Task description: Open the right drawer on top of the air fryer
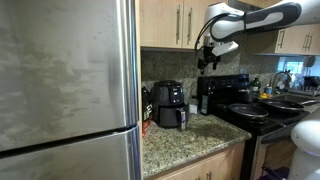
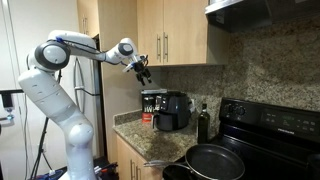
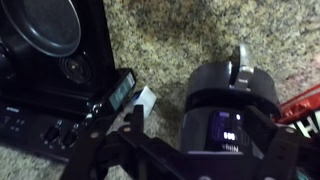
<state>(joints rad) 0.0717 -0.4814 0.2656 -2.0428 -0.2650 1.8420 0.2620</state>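
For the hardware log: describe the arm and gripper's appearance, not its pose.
The arm is glossy white, with rounded, tube-like segments and dark bands at the joints. The gripper is black and compact, a sharp contrast to the white links. A black cable runs along the arm; no markings can be made out.

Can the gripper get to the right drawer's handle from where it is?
Probably yes. The gripper hangs in open air below the right drawer, above the air fryer, with nothing visible between it and the handle. It points downward, so the wrist would likely need turning.
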